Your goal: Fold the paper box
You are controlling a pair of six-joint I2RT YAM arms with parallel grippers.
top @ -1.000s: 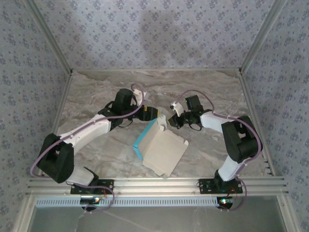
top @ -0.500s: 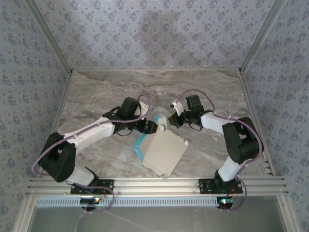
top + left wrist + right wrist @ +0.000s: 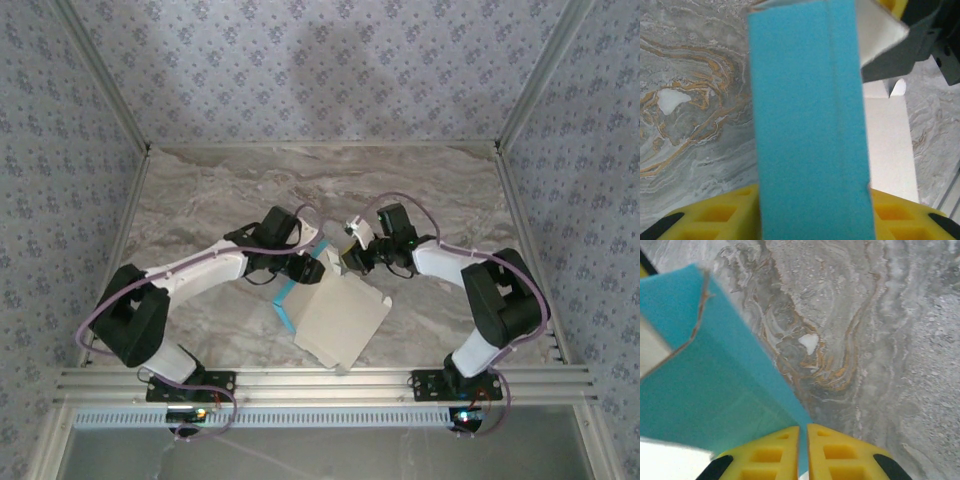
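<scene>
Box: paper box (image 3: 340,312) is lying mid-table btwn the arms, beige face up, blue wall standing on left arm's side.
L grip: left gripper (image 3: 307,268) is straddling the blue wall, fingers apart; can't tell if clamping.
R grip: right gripper (image 3: 803,436) is pinching blue card, jaws nearly together.
Tip: R anchoring, L pressing along crease, not mid-panel, avoiding buckling.
Surface: marbled table (image 3: 200,190) is looking smooth; box prob. sliding easily.
Room: patterned walls (image 3: 320,70) are enclosing it.

Far side of marble-patterned tabletop (image 3: 330,175) open; centre blocked by half-folded beige-and-blue cardboard box (image 3: 340,315), left gripper (image 3: 308,268) and right gripper (image 3: 345,258) crowding its far edge.
</scene>
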